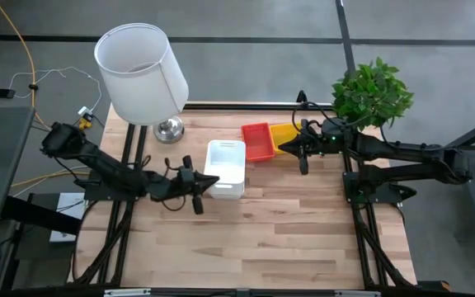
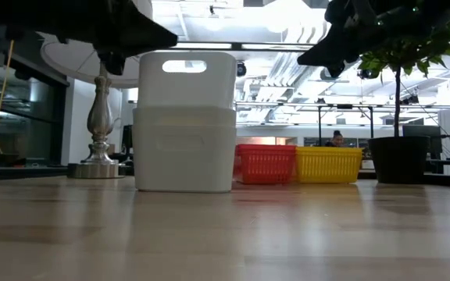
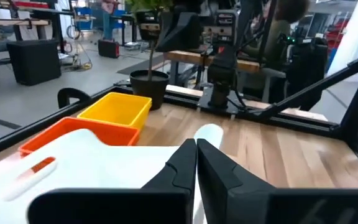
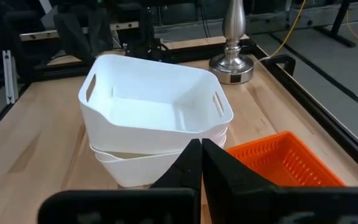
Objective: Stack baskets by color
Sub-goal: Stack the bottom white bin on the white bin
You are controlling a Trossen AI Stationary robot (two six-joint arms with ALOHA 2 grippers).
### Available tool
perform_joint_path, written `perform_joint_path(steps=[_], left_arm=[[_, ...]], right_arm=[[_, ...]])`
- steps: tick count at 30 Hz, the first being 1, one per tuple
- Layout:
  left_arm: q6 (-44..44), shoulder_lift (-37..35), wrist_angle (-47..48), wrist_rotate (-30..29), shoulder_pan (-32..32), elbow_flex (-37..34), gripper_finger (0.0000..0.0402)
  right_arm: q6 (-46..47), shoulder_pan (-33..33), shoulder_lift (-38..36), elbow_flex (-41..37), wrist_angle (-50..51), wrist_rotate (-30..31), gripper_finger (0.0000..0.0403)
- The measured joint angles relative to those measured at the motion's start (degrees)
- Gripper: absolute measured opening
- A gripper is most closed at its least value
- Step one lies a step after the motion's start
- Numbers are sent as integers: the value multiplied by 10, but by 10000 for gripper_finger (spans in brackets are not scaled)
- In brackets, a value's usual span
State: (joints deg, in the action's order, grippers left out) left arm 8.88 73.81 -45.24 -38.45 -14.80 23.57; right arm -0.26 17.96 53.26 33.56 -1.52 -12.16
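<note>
White baskets (image 1: 225, 167): two nested, smooth glossy plastic, rounded corners, slot handles in end walls; mid-table (image 1: 270, 231), long axis running front-to-back. Red basket (image 1: 258, 142) and yellow basket (image 1: 284, 136): perforated mesh walls, rectangular, side by side touching, near the table's back edge right of the white stack. Left gripper (image 1: 198, 198) closed, empty, just beside the white stack's front-left corner. Right gripper (image 1: 303, 154) closed, empty, above the yellow basket. Wood-plank table.

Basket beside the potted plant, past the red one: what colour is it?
Yellow. The basket shows best in the low view, standing right beside the red basket.
</note>
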Motion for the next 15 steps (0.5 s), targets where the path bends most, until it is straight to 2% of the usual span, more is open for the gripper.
perform_joint_path(steps=[8, 15], left_arm=[[18, 62, -5, -16, -1, 35, 0], [36, 71, 33, 3, -4, 41, 0]], right_arm=[[-1, 0, 0, 0, 0, 0, 0], [-2, 0, 0, 0, 0, 0, 0]])
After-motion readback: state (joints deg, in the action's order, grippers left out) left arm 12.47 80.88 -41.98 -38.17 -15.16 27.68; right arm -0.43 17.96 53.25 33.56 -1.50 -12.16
